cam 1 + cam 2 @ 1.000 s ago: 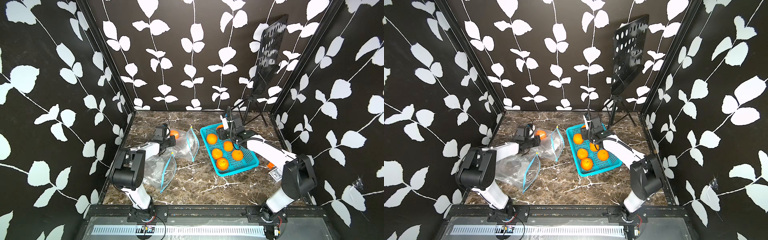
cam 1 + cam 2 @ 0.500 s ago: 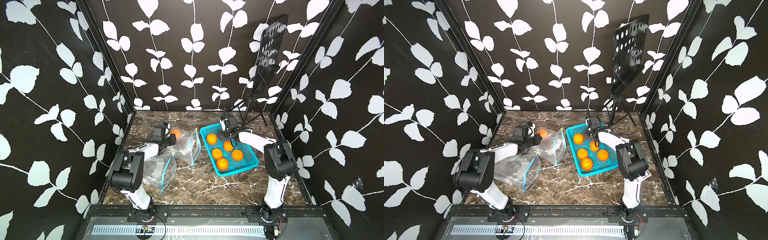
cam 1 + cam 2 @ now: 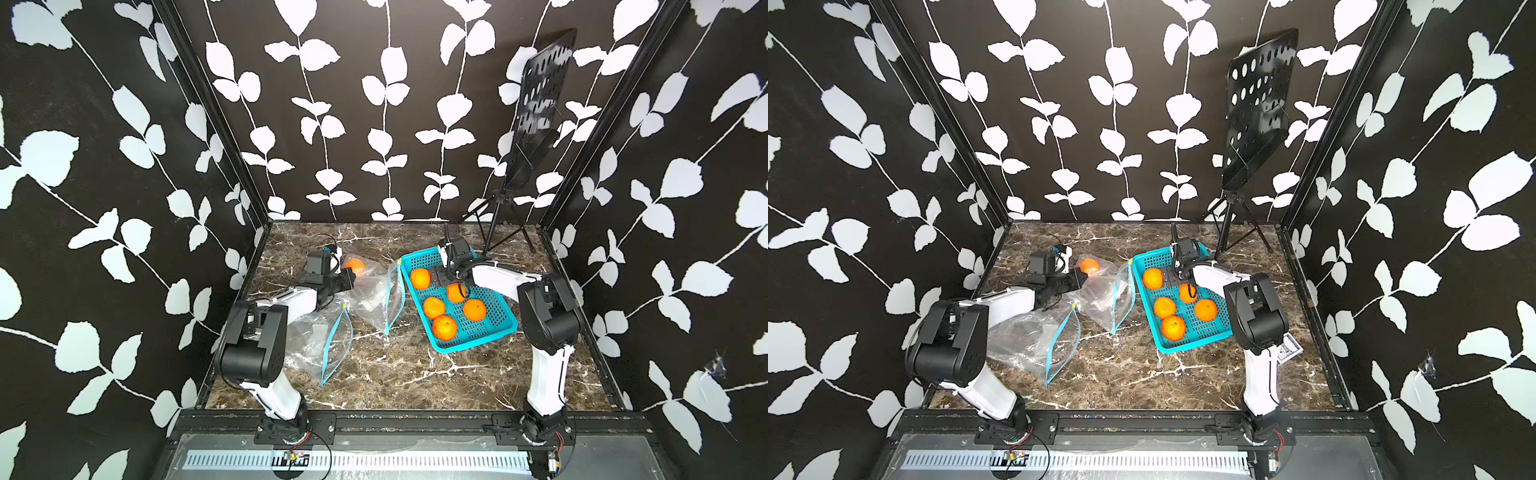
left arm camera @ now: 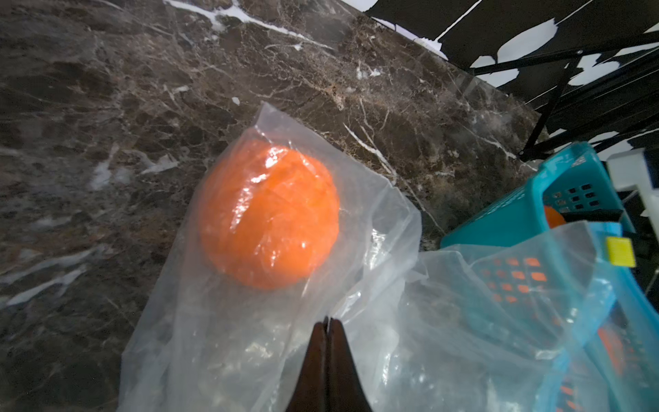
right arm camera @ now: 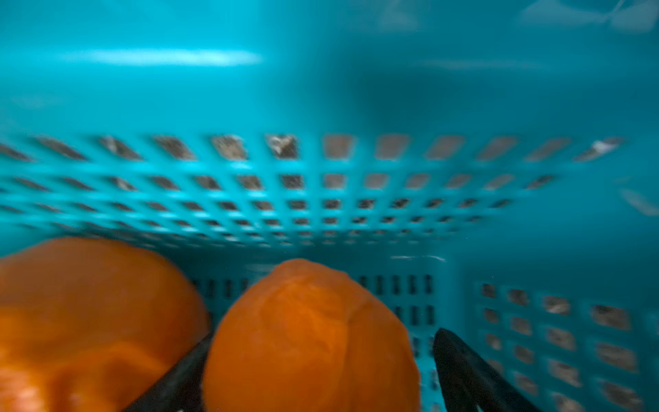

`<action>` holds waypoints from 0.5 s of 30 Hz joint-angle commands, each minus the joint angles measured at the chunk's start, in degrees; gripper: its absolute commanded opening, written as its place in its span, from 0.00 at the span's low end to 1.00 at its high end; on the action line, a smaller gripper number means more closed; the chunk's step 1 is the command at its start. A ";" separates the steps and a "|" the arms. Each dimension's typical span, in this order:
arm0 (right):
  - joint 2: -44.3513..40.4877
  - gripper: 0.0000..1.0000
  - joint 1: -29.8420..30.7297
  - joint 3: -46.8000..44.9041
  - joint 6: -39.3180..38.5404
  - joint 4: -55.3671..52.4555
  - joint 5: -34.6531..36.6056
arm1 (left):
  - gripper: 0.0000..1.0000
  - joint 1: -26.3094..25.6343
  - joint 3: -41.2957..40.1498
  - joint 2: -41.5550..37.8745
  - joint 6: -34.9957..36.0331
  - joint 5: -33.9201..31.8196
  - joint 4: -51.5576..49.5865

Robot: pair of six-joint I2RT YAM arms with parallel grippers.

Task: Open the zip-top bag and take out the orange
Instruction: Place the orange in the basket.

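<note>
The clear zip-top bag (image 3: 372, 299) (image 4: 221, 339) lies left of the basket, and the orange (image 3: 354, 266) (image 3: 1090, 265) (image 4: 267, 214) sits inside its far end. My left gripper (image 3: 348, 277) (image 3: 1077, 279) (image 4: 327, 319) is low beside that orange, shut on a fold of the bag's film. My right gripper (image 3: 451, 284) (image 3: 1179, 282) (image 5: 322, 335) is down inside the teal basket (image 3: 473, 345) (image 5: 321, 89). It is open and straddles a loose orange (image 3: 456, 293) (image 5: 310, 339), with a gap at one finger.
Several oranges lie in the basket (image 3: 1196, 343). A second, empty clear bag (image 3: 320, 336) is spread near the left arm's base. A black music stand (image 3: 540, 112) rises at the back right. A small card (image 3: 1287, 351) lies by the right arm.
The right jaws have spread wide around the orange in the basket, and the right arm has folded in with its elbow raised. The left gripper has risen a little, and the bag has shifted toward the basket.
</note>
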 commanded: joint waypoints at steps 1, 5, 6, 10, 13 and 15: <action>-6.48 0.99 -0.31 -4.56 1.64 6.87 -0.39 | 0.00 -0.11 -0.42 -3.25 -0.57 1.97 1.05; -11.44 0.99 -0.83 -6.86 -1.46 9.83 -5.99 | 0.00 -0.09 -1.35 -4.35 -0.83 1.62 1.51; -12.19 0.98 -0.85 -6.01 -2.54 8.35 -7.65 | 0.00 -0.11 -1.69 -4.50 -0.97 1.68 1.79; -19.28 0.83 0.35 -12.77 -3.66 17.25 -10.89 | 0.00 0.00 -2.10 -4.33 -2.20 4.04 3.72; -24.11 0.71 2.97 -16.64 -4.25 20.95 -16.10 | 0.00 0.02 -2.36 -4.48 -2.83 5.44 4.50; -24.58 0.64 5.79 -16.43 -5.11 20.04 -19.03 | 0.00 0.02 -2.44 -4.80 -2.81 5.34 4.28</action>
